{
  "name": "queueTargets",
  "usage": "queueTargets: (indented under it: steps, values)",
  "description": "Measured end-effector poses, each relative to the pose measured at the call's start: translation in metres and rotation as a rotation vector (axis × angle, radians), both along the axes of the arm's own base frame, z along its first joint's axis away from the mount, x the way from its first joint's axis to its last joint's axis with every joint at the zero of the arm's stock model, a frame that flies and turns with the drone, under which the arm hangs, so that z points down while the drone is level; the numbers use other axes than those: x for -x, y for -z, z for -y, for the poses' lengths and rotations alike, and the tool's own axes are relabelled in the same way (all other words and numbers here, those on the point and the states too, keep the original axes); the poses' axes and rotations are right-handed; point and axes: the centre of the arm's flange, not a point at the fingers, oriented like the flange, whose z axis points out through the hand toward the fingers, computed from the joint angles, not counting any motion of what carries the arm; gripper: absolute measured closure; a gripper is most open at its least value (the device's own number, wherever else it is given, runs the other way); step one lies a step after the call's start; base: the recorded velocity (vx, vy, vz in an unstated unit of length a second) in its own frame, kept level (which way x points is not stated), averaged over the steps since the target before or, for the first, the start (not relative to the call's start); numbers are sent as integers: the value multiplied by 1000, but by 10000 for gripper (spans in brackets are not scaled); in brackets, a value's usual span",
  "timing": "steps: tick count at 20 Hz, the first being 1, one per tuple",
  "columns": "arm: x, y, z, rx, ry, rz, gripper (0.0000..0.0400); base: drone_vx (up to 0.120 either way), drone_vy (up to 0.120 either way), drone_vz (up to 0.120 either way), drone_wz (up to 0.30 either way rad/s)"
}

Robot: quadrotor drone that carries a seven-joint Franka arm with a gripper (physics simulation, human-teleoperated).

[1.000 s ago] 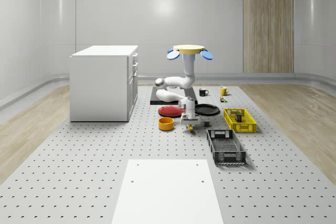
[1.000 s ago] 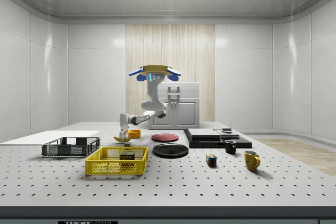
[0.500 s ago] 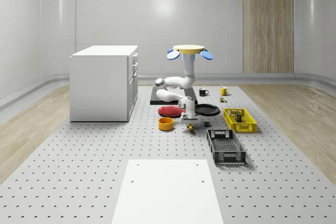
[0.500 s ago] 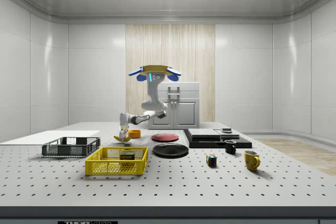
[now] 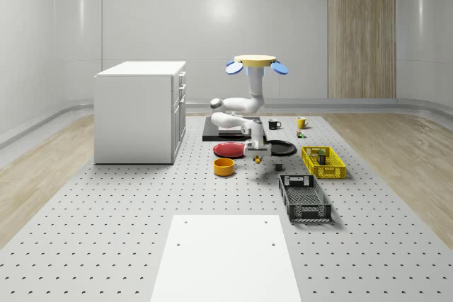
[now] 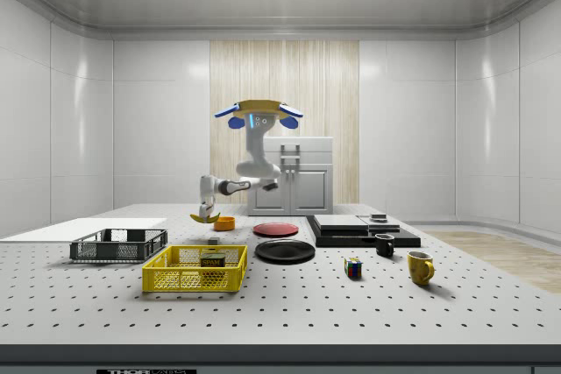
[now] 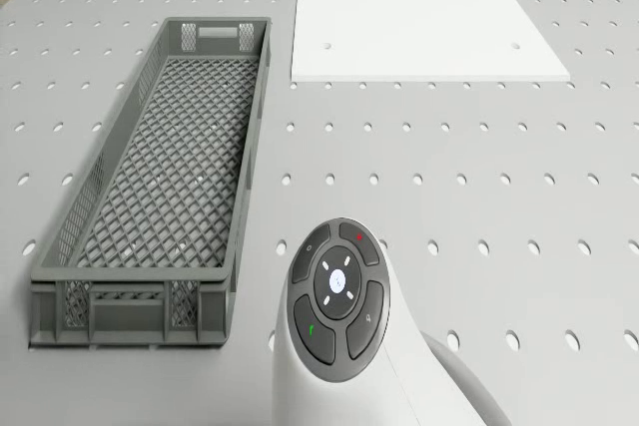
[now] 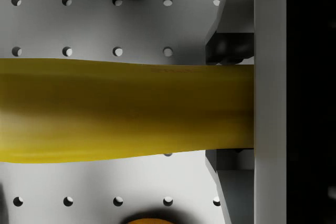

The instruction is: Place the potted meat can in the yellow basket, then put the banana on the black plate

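One banana (image 6: 205,216) hangs in the gripper (image 6: 207,214), clear of the perforated table (image 5: 106,210); a second ago it sat down at table level, just beside the orange bowl (image 5: 224,166). The arm has drawn up and the drone (image 5: 256,63) hovers a little higher, over the far part of the table near the black plate (image 5: 280,148) and red plate (image 5: 228,149). In the wrist view the fingers (image 8: 226,51) pinch the banana (image 8: 126,109) across its middle, with the holed table surface behind it. The side view shows the potted meat can (image 6: 211,260) lying inside the yellow basket (image 6: 195,269), well apart from the gripper. The drone view shows the grey crate (image 7: 165,177) and the white board (image 7: 419,12) on the table, beside the arm's button-topped wrist link (image 7: 337,298).
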Motion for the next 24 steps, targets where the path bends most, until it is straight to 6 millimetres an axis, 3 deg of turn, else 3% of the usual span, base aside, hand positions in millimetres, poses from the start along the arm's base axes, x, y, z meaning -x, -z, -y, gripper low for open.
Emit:
queueTargets:
  steps: [4, 24]
  values:
    - [0, 4, 0, 0, 2, 0, 202, -120, 120, 100, 0]
    - [0, 7, 0, 0, 5, 0, 202, -120, 120, 0, 0]
